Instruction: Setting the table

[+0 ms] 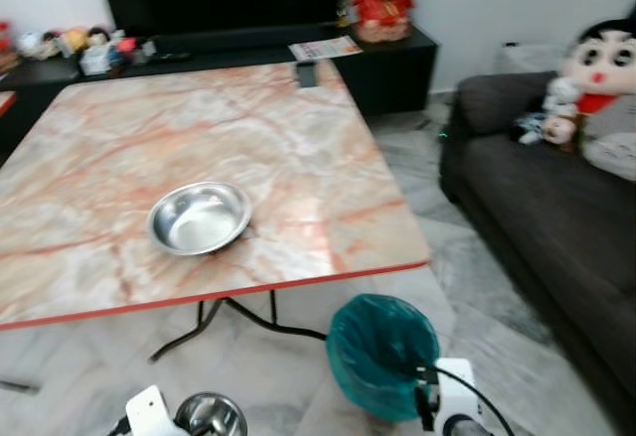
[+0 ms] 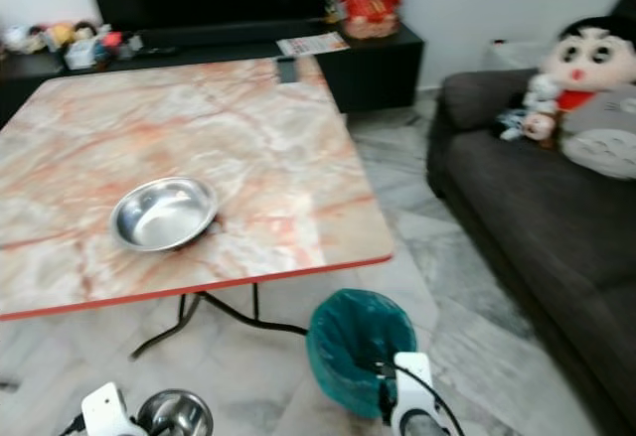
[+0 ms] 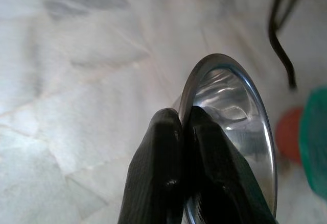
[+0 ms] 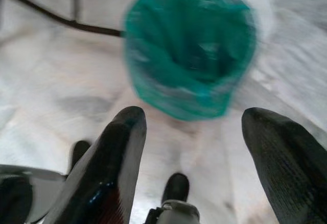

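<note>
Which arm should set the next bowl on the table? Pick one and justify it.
Left. The left gripper already pinches the rim of a steel bowl, low before the marble table; the right gripper is open and empty.

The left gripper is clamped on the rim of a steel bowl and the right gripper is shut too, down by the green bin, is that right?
Not quite. The left gripper is indeed shut on the rim of the steel bowl, but the right gripper is open. The right wrist view shows its fingers spread wide apart above the green bin.
</note>
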`<state>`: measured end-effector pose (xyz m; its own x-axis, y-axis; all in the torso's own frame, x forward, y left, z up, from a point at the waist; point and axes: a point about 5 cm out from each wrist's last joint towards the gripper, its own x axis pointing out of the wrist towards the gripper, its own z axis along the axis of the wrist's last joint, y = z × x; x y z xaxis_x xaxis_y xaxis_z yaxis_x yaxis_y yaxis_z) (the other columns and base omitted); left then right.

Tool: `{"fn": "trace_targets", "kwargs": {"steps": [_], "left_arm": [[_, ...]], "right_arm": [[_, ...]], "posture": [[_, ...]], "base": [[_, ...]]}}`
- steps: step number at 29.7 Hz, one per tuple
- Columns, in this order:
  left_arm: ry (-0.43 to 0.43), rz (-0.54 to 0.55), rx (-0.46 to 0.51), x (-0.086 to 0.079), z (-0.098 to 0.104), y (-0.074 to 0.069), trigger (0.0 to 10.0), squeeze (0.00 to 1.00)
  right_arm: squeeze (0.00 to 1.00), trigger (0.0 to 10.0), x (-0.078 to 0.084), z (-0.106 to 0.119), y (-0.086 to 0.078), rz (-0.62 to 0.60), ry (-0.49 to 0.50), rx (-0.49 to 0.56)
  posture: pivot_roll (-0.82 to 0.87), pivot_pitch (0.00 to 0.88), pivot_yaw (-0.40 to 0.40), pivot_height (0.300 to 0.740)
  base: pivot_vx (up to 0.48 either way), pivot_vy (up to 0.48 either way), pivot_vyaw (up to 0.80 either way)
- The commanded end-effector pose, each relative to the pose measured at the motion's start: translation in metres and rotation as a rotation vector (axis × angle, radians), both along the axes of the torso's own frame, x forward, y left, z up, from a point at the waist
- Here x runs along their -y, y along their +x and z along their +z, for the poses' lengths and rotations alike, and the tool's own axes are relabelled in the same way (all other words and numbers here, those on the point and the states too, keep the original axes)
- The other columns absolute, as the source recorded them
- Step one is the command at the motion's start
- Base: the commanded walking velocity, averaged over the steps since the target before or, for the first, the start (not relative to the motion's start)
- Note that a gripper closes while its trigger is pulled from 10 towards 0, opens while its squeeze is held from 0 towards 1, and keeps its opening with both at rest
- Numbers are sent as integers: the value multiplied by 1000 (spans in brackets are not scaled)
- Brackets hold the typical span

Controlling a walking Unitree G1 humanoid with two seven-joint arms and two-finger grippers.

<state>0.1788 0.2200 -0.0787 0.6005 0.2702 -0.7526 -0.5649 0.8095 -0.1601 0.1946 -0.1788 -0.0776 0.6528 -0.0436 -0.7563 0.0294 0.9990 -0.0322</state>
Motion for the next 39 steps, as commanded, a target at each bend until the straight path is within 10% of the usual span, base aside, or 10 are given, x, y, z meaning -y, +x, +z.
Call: {"fn": "trace_targets", "kwargs": {"steps": [1,13,17,22,27,31,33,39], "left_arm": [[19,1,58,0,6,10,10000,0],[205,170,333,-31,37,16,10000,0],[399,361,435,-56,67,9,10000,0],[664,442,579,-73,123,8,10000,0],[903,386,850,-74,209,37,10000,0],[797,279,990,-60,237,66,10000,0],[485,130,1123,-33,252,97,10000,0],[105,-91,1201,19,267,128,10000,0]], "right_arm": [[0,10000,4,3,4,-21,9,11],[0,10000,4,3,6,14,9,4],[0,10000,2,4,8,32,12,7],[0,10000,2,4,9,49,11,4],[0,10000,-2,5,10,59,16,6],[0,10000,-3,6,11,50,28,14],[0,10000,-4,6,12,44,30,17],[0,10000,-4,5,11,19,36,17]], "posture": [[19,23,28,723],[64,31,-4,723],[88,41,-20,723],[106,45,-28,723],[112,42,-32,723],[108,37,-25,723],[96,32,-14,723],[75,24,6,723]], "base": [[0,0,0],[0,0,0],[0,0,0],[0,0,0],[0,0,0],[0,0,0],[0,0,0],[0,0,0]]}}
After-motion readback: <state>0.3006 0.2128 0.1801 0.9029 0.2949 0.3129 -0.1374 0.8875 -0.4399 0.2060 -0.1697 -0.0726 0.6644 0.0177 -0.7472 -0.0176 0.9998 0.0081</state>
